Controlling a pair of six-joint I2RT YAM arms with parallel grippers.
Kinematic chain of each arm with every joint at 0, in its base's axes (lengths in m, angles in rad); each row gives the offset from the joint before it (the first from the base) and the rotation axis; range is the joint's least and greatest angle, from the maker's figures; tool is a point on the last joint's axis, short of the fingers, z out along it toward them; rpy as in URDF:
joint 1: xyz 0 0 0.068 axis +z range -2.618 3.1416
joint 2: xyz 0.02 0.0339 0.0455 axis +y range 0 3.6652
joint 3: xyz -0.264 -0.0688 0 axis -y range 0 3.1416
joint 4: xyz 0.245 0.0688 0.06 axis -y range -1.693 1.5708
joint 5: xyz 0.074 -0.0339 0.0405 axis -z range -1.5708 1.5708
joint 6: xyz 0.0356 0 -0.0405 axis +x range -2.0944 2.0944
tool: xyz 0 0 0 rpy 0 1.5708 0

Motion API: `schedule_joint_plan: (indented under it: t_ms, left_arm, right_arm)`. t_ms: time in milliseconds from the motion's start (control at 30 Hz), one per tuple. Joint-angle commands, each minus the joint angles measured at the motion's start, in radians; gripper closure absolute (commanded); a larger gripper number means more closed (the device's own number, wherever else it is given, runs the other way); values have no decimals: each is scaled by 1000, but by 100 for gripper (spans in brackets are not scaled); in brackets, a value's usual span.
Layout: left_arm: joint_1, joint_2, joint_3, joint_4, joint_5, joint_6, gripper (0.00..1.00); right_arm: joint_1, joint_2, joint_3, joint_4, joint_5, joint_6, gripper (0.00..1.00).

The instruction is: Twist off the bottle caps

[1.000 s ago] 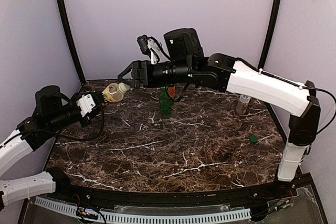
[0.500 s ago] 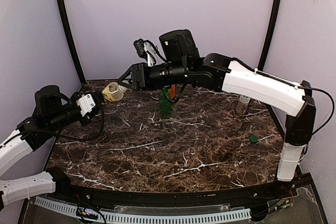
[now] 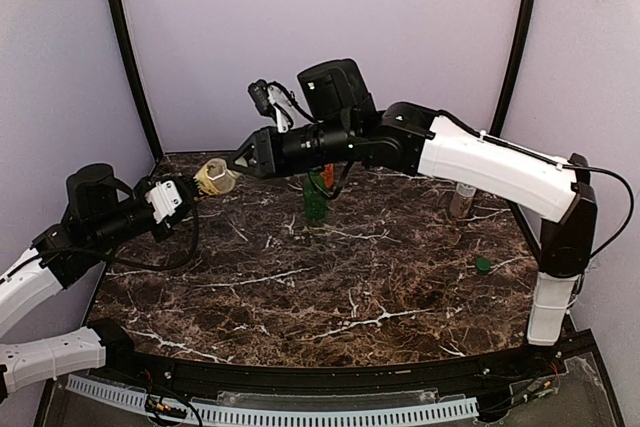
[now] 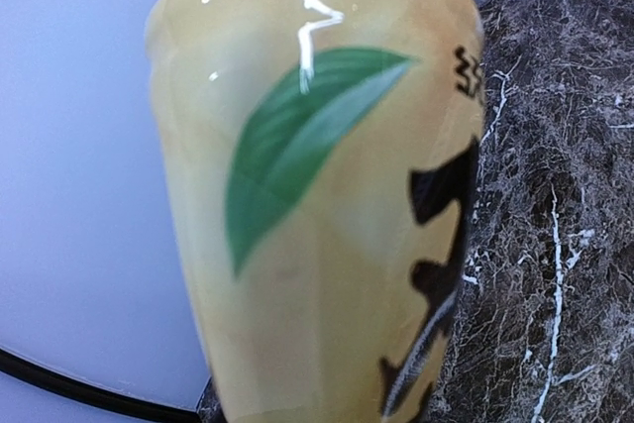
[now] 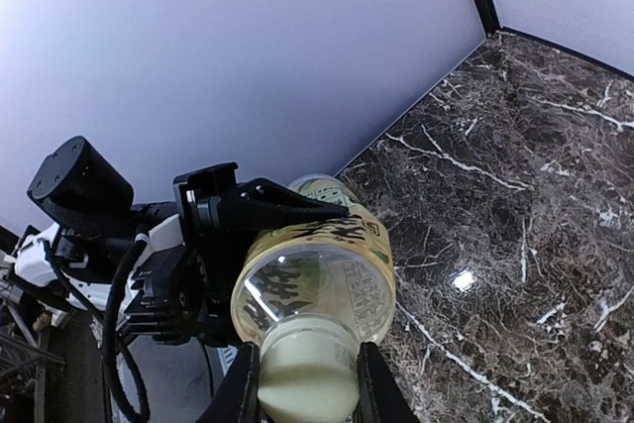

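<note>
The yellow bottle (image 3: pixel 215 176), with a green leaf and black characters on its label, lies level in my left hand (image 3: pixel 193 187) above the counter's (image 3: pixel 350 297) far-left corner. Its pale cap (image 5: pixel 307 373) is pinched by my right hand (image 3: pixel 240 161). The green bottle (image 3: pixel 316 197) stands upright mid-back, the orange one (image 3: pixel 327 173) just behind it, the clear one (image 3: pixel 462 199) far right.

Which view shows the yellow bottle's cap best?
Right wrist: the cap fills the foreground, pinched between the right fingers. Top external shows the yellow bottle small, its cap too small to make out at those fingers. Left wrist shows only the label, close up.
</note>
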Motion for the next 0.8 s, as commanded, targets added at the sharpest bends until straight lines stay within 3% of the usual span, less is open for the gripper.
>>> schedule_joint_plan:
  t_ms: [0, 200, 333, 500, 767]
  left_arm:
    - [-5, -12, 4, -34, 85, -6, 89]
    - [-5, -21, 44, -261, 421, -28, 90]
    - [-5, -24, 58, -395, 540, -24, 90]
    - [-5, -22, 74, -474, 596, 4, 91]
    - [-5, -14, 69, -523, 575, 77, 92]
  right_arm:
    - [43, 2, 28, 38, -50, -228, 100]
    - [117, -78, -80, 46, -47, -682, 100]
    - [135, -146, -179, 46, -93, -894, 100]
    - [162, -216, -297, 46, -101, -1169, 100]
    - [192, -297, -398, 41, 43, -1501, 100]
